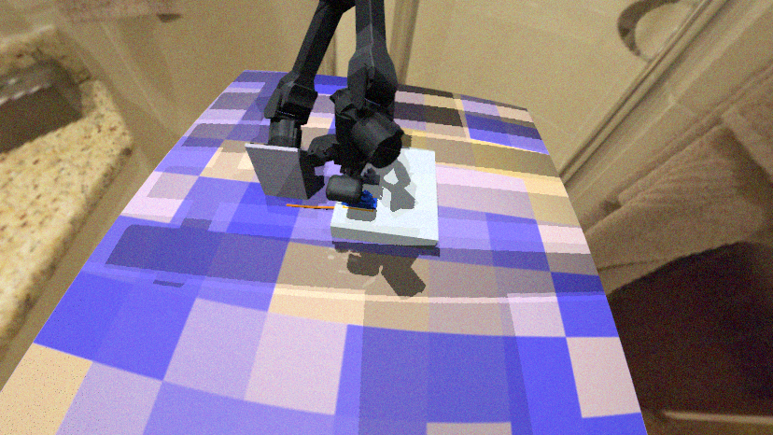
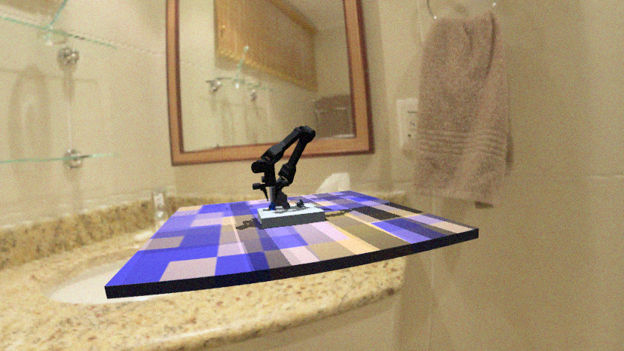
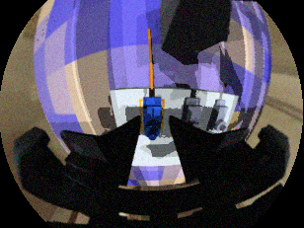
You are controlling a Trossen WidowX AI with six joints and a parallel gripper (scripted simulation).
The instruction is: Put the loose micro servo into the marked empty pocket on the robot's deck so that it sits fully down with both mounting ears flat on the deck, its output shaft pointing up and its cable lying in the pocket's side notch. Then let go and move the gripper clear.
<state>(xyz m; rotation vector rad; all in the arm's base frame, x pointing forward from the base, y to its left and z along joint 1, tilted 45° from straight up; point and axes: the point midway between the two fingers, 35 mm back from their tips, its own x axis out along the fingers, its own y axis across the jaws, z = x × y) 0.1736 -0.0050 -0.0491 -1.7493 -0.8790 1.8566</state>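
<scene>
Blue micro servo [image 3: 152, 116] seated at the near-left corner of the pale deck [image 1: 416, 216], orange cable [image 3: 151, 60] stretching away from the deck over the checkered table [image 1: 302, 345]. Gripper [image 3: 155, 133] low above the deck, fingers partly parted on both sides of the servo, gripping nothing.

A checkered board [image 2: 244, 257] of blue, lilac and tan squares lies across a speckled granite counter [image 2: 183, 318], partly covering a white sink [image 2: 83, 288] at lower left of the exterior view. A wood-framed mirror [image 2: 266, 74] hangs at upper centre, a beige towel [image 2: 463, 108] at upper right, glass shelves [image 2: 47, 157] at far left. A grey slanted panel [image 1: 281, 170] stands on the board.
</scene>
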